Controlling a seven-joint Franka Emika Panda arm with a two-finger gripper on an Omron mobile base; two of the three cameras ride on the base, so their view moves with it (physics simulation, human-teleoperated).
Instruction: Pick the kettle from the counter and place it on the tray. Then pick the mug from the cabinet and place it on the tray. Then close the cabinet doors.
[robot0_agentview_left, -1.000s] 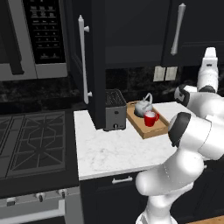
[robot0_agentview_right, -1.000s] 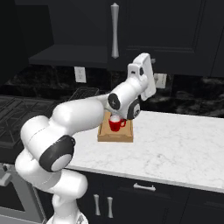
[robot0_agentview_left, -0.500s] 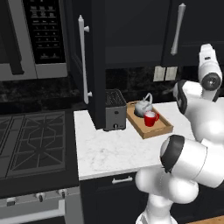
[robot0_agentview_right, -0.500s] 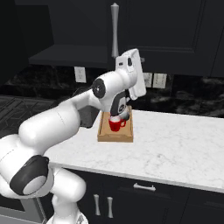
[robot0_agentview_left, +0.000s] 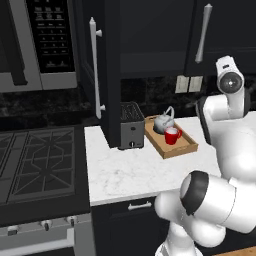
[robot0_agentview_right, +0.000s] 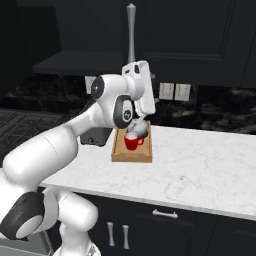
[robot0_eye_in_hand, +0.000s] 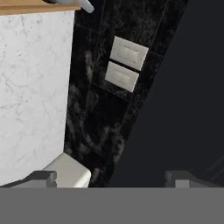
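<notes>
A: Small squat silver-grey metal kettle (robot0_agentview_left: 163, 121)?
B: Sitting on the shallow light-brown wooden tray (robot0_agentview_left: 180, 149), at its back end, beside the boxy black-and-silver toaster (robot0_agentview_left: 132, 126).
A: Small bright red mug (robot0_agentview_left: 172, 135)?
B: On the same tray, just in front of the kettle.
A: Tray itself?
B: Resting on the white marble-patterned countertop (robot0_agentview_left: 130, 172).
A: Hand (robot0_eye_in_hand: 111, 178)?
B: Spread wide, gripping nothing, facing the dark backsplash with two pale wall plates (robot0_eye_in_hand: 124, 64).
A: Black cabinet doors?
B: Left door (robot0_agentview_left: 102, 70) swung out over the countertop; right door (robot0_agentview_left: 220, 35) looks flush.
</notes>
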